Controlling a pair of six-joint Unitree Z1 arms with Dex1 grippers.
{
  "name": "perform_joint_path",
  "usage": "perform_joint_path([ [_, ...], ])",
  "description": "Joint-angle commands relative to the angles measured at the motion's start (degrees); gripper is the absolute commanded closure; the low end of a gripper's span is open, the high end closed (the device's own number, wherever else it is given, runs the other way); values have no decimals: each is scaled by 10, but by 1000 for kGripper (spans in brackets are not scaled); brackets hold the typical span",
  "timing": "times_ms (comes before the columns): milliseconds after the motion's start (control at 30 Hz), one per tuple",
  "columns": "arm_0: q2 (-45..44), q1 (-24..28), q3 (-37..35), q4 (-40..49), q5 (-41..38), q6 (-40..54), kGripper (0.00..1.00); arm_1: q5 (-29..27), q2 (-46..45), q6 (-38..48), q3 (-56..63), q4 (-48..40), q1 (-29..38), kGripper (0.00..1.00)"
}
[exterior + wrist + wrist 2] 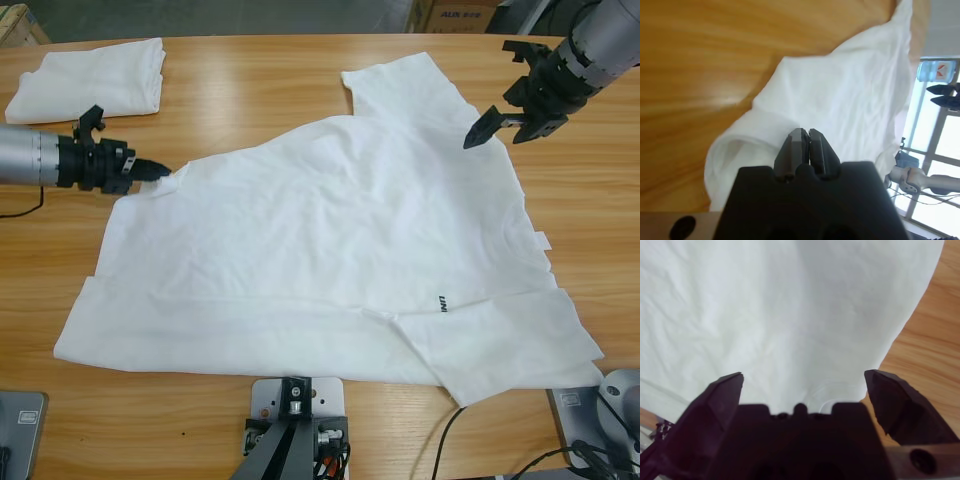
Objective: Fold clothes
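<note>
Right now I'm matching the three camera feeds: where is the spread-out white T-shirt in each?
High view: spread-out T-shirt fills the table's middle.
Left wrist view: bunched white cloth at the shut left claw.
Right wrist view: fills most of frame, beyond the open right claw.
Shared landmark: the wooden table.

The high camera looks straight down on the table (300,55) from well above both grippers. The left wrist camera sits just behind its pinched jaws, close over the shirt (855,95) edge, tilted toward windows. The right wrist camera looks down between spread jaws at that shirt (790,305), also in the high view (330,230).
</note>
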Motion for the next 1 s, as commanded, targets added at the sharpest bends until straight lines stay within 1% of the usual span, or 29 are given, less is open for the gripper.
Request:
perform_joint_path([
  [33, 19, 1, 25, 13, -14, 4, 1000, -3, -26, 6, 21, -8, 5, 18],
  [133, 19, -17, 26, 13, -15, -4, 1000, -3, -28, 6, 24, -9, 5, 18],
  [233, 18, -52, 26, 14, -29, -22, 1000, -3, -29, 7, 30, -13, 5, 18],
  [333, 11, -82, 27, 48, -30, -29, 1000, -3, -28, 9, 33, -16, 5, 18],
  [433, 11, -104, 39, 56, -43, -30, 1000, -3, -28, 11, 35, -19, 5, 18],
  [567, -33, -140, 37, 51, -44, -23, 1000, -2, -26, 11, 42, -26, 5, 18],
  [667, -51, -164, 21, 52, -82, -18, 1000, 0, -26, 14, 46, -32, 5, 18],
  [733, -61, -169, 28, 56, -97, -15, 1000, 0, -28, 16, 46, -33, 7, 18],
  [833, -99, -170, 43, 68, -94, -11, 1000, 0, -32, 16, 49, -34, 8, 18],
  [867, -120, -165, 44, 76, -88, -11, 1000, 0, -33, 16, 52, -36, 8, 18],
  [933, -185, -145, 47, 82, -49, -11, 1000, 0, -37, 16, 58, -38, 8, 18],
  [1000, -226, -124, 42, 85, -37, -17, 1000, 0, -40, 16, 64, -41, 8, 18],
])
